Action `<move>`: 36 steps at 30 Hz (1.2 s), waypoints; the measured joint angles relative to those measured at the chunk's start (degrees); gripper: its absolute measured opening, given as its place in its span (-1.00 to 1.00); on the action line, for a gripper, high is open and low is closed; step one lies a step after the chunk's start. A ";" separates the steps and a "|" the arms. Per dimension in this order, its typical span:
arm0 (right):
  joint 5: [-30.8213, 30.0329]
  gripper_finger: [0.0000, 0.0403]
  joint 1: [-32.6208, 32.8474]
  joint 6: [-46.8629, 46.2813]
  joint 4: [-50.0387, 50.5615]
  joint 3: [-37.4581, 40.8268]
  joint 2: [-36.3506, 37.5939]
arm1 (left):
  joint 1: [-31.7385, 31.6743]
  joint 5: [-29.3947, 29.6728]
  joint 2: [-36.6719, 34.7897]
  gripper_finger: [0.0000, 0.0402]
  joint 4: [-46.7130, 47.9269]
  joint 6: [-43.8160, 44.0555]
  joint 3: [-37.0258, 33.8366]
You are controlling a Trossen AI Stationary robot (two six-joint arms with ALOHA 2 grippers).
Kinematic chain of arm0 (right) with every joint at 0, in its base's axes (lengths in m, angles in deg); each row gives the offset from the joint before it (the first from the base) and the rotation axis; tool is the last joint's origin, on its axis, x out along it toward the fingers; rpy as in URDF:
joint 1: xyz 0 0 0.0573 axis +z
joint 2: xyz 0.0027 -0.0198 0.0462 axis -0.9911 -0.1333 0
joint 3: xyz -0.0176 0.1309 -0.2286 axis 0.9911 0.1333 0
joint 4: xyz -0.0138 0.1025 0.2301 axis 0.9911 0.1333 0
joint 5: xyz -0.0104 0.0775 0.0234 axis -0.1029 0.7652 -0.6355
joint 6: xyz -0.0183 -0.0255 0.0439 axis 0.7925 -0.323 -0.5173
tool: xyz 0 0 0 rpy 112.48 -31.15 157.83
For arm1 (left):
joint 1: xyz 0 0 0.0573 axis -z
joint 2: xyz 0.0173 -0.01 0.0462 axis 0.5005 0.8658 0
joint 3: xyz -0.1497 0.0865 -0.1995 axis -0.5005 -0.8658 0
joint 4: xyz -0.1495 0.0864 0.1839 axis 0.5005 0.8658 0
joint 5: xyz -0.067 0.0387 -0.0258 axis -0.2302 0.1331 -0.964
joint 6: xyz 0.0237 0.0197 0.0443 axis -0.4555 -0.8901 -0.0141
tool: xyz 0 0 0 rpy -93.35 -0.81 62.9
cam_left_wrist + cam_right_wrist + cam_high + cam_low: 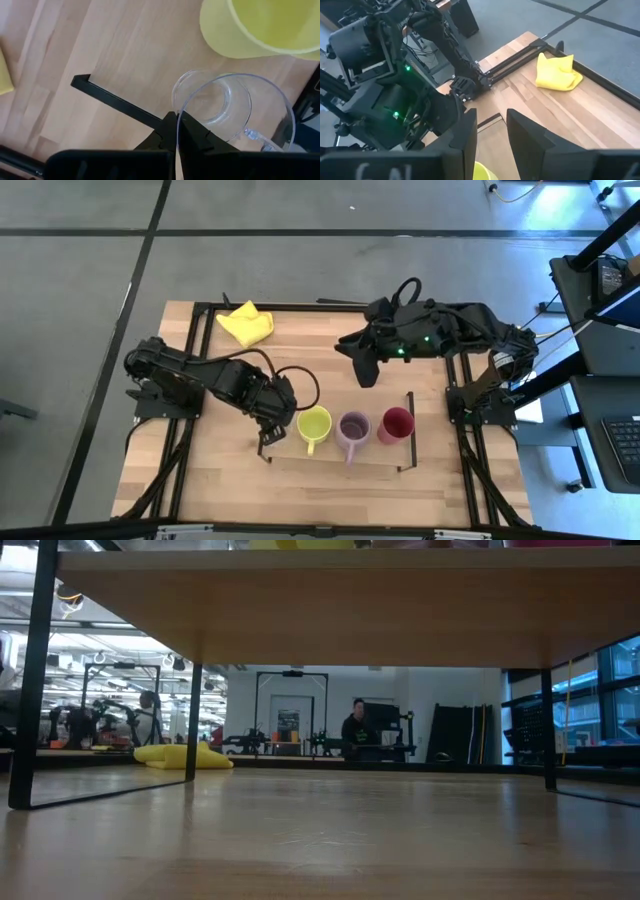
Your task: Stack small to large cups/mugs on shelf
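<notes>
The light-wood shelf (pixel 335 462) carries a yellow-green mug (pixel 313 423), a purple mug (pixel 352 427) and a red cup (pixel 396 424) in a row. My left gripper (pixel 278 423) is at the shelf's left end, beside the yellow-green mug (pixel 260 25), shut on the clear glass (pixel 225 110). The shelf's black end frame (pixel 115 102) runs just beside the glass. My right gripper (pixel 366 377) hovers open and empty beyond the shelf's far edge; its fingers show in its wrist view (pixel 491 135). The low view shows the shelf's underside (pixel 300 610). My left gripper pinches the glass's wall at the rim (pixel 179 116), one finger inside the glass and one outside. The fingers come from above, pointing down. The glass stands upright, mouth up; whether its base rests on the shelf board I cannot tell.
A yellow cloth (pixel 246 323) lies at the table's far left and also shows in the low view (pixel 180 755). The shelf's right end frame (pixel 409 430) stands just past the red cup. A person (pixel 355 725) sits in the room beyond the table.
</notes>
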 joint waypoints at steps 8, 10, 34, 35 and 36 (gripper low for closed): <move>0.02 -0.46 0.37 -0.37 0.76 0.00 0.00 | -1.63 0.15 0.00 -1.00 -0.12 0.57 0.00; 0.02 -0.46 0.37 -0.37 0.85 0.00 0.00 | -2.31 0.04 0.00 -1.00 -0.20 0.58 0.00; 0.04 -0.46 0.37 -0.32 2.29 0.00 0.00 | -3.39 -3.88 1.01 -0.99 0.94 0.73 -0.07; 0.04 -0.46 0.37 -0.32 2.28 0.00 -0.01 | -3.39 -3.52 1.01 -0.98 0.84 0.71 -0.07; 0.04 -0.46 0.37 -0.32 2.27 0.00 -0.01 | -3.39 -3.21 1.02 -0.97 0.85 0.65 -0.07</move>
